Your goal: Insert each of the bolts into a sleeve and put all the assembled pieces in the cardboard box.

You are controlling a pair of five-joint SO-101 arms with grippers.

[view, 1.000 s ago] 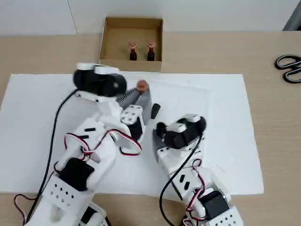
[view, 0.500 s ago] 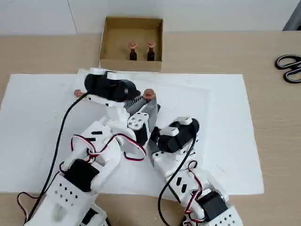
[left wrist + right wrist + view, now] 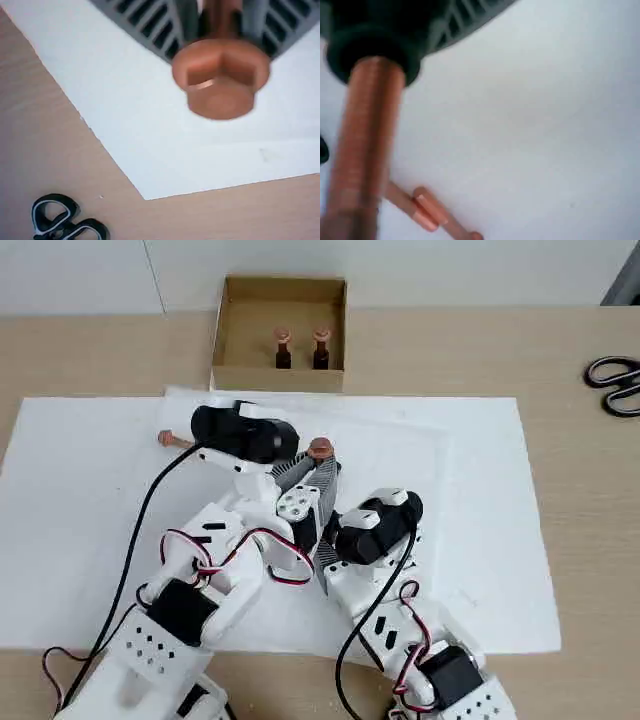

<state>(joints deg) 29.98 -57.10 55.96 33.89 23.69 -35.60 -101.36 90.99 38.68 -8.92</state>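
My left gripper is shut on a copper bolt, whose hex head sticks out beyond the grey ribbed fingers. The right gripper sits just below it, shut on a black sleeve. The bolt's threaded shaft enters the sleeve's mouth. A loose bolt lies on the white paper to the left, also seen as a bolt in the right wrist view. The cardboard box at the back holds two assembled pieces, both upright.
White paper covers the middle of the wooden table. Black-handled scissors lie at the far right edge, off the paper; the scissors also appear in the left wrist view. Both arms crowd the paper's centre.
My left gripper carried the bolt right and toward the near side. The right gripper shifted left to meet it, and the sleeve slipped out of sight beneath the left fingers.
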